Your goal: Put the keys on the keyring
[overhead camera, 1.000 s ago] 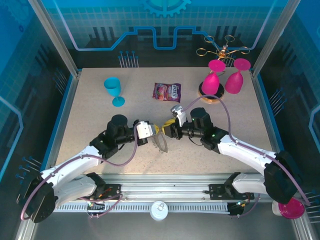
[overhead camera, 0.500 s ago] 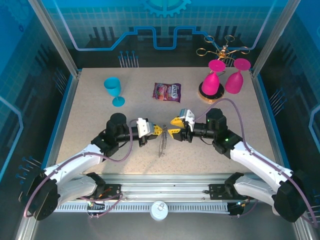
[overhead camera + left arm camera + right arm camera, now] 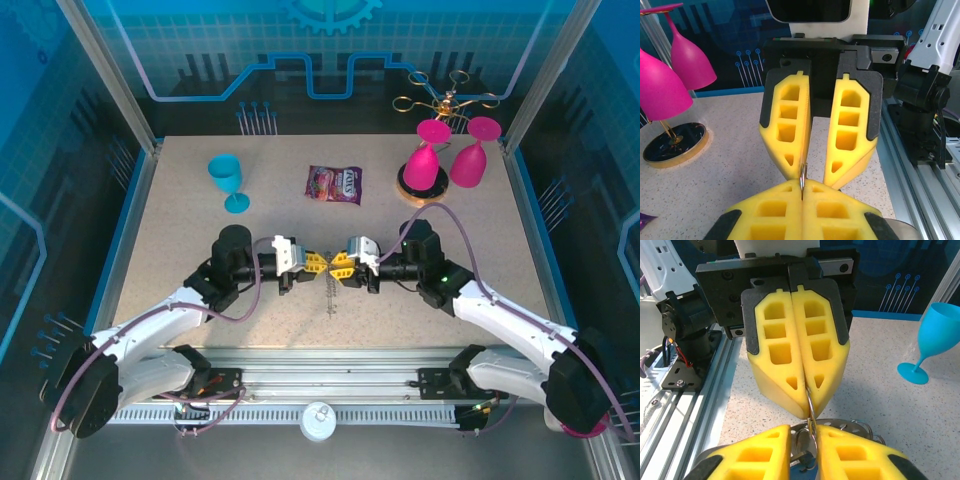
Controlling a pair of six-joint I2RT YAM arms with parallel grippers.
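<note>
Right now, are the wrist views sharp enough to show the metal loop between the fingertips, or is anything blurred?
Left wrist: the thin metal loop is crisp, edge-on in the left gripper. Right wrist: the loop is sharp, but the blue key head is cropped by the bottom edge and half hidden. Top external: even light; the chain barely resolves against the speckled table.

Desk [image 3: 170, 250], speckled beige top; I count from my overhead feed:
- Far left: one blue goblet [image 3: 228, 180], upright.
- Far centre: one purple snack packet [image 3: 334, 184], flat.
- Far right: gold stand on a round black base, with two pink goblets hanging upside down from it.
</note>
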